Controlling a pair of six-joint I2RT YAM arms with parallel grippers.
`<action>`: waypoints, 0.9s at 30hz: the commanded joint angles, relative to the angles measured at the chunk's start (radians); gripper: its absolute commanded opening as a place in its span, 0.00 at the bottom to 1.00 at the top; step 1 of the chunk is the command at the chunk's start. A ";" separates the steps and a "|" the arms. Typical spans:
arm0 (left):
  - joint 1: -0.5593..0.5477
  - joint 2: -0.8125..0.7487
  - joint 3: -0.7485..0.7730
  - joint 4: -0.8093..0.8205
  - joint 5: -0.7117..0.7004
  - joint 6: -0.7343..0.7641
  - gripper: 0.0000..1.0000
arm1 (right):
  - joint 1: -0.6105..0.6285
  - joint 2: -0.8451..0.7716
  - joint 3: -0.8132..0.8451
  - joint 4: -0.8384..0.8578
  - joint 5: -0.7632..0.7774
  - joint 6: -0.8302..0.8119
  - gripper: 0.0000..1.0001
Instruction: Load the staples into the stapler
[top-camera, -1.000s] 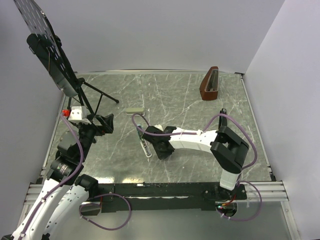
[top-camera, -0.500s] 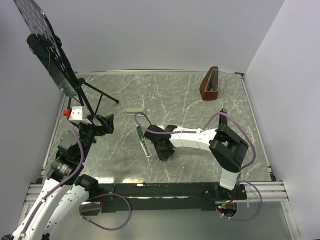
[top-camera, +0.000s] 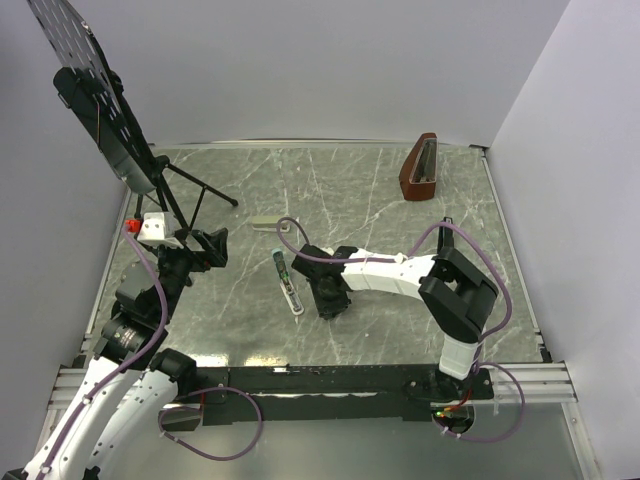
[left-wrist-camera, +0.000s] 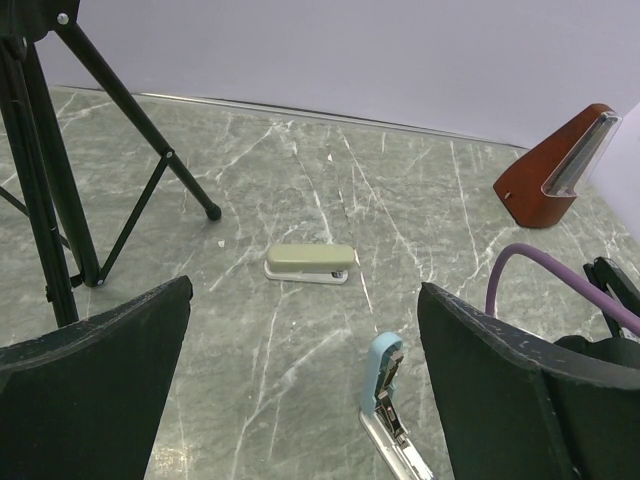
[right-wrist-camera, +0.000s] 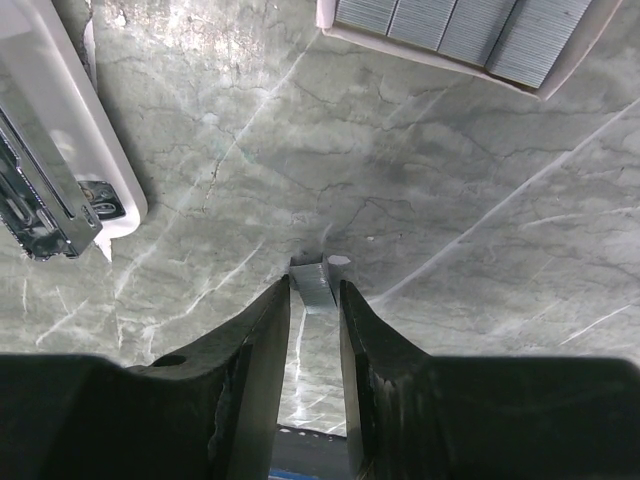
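Observation:
The stapler (top-camera: 288, 287) lies hinged open on the marble table, with a light blue lid, a white base and a silvery rail. It also shows in the left wrist view (left-wrist-camera: 388, 400) and at the left of the right wrist view (right-wrist-camera: 55, 150). My right gripper (top-camera: 328, 298) is just right of it, low over the table. In its wrist view the right gripper (right-wrist-camera: 316, 287) is part open around a short strip of staples (right-wrist-camera: 318, 282). The whitish staple box (right-wrist-camera: 455, 28) with several strips lies just beyond. My left gripper (left-wrist-camera: 303, 300) is open and empty, well left of the stapler.
A closed grey-green stapler (top-camera: 265, 220) lies behind the open one, also in the left wrist view (left-wrist-camera: 310, 263). A brown metronome (top-camera: 420, 168) stands at the back right. A black tripod stand (top-camera: 150, 170) and a small white object with a red cap (top-camera: 148, 228) are at the left.
My right wrist has shifted slightly, uncovering the open stapler's lid end. The gripper stays beside the stapler. The left arm has not moved.

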 joint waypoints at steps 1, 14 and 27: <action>0.001 0.005 0.001 0.032 0.012 0.002 0.99 | -0.002 0.013 0.019 -0.016 0.014 0.010 0.34; 0.004 0.014 0.001 0.035 0.013 0.003 1.00 | 0.001 0.059 0.046 -0.025 0.046 -0.033 0.32; 0.007 0.025 0.001 0.035 0.021 0.002 1.00 | 0.012 -0.044 0.062 -0.027 0.124 -0.064 0.16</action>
